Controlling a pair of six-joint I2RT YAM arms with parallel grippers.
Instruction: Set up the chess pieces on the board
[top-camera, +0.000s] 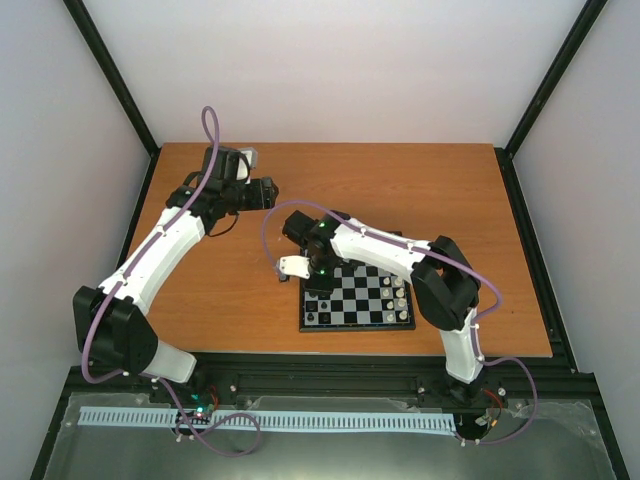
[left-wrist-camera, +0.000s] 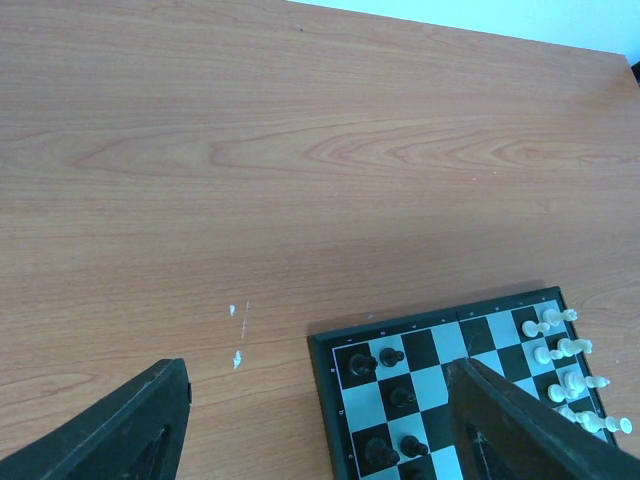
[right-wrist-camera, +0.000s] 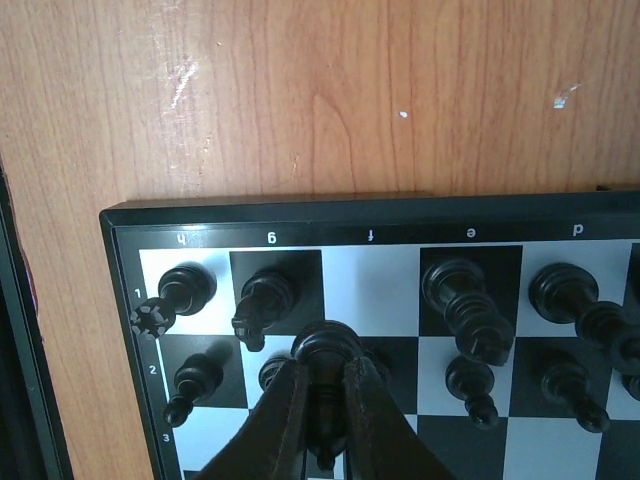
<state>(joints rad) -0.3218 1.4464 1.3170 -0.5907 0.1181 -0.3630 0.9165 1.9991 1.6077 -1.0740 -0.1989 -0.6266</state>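
Note:
The board (top-camera: 355, 327) lies at the table's near middle, with black chess pieces (top-camera: 318, 300) along its left side and white ones (top-camera: 398, 295) along its right. My right gripper (right-wrist-camera: 325, 400) is shut on a black chess piece (right-wrist-camera: 326, 348) over the board's black end. The piece's round base sits beside the empty light square (right-wrist-camera: 370, 280) between a knight (right-wrist-camera: 262, 298) and a tall piece (right-wrist-camera: 460, 295). My left gripper (left-wrist-camera: 320, 440) stands open and empty above bare table, far left of the board (left-wrist-camera: 325, 400). From above it (top-camera: 262, 192) is at the back left.
A rook (right-wrist-camera: 187, 288) fills the board's corner, and black pawns (right-wrist-camera: 190, 385) stand in the second row. The right arm (top-camera: 400, 250) reaches across the board's far edge. Small white flecks (left-wrist-camera: 237, 357) mark the wood left of the board.

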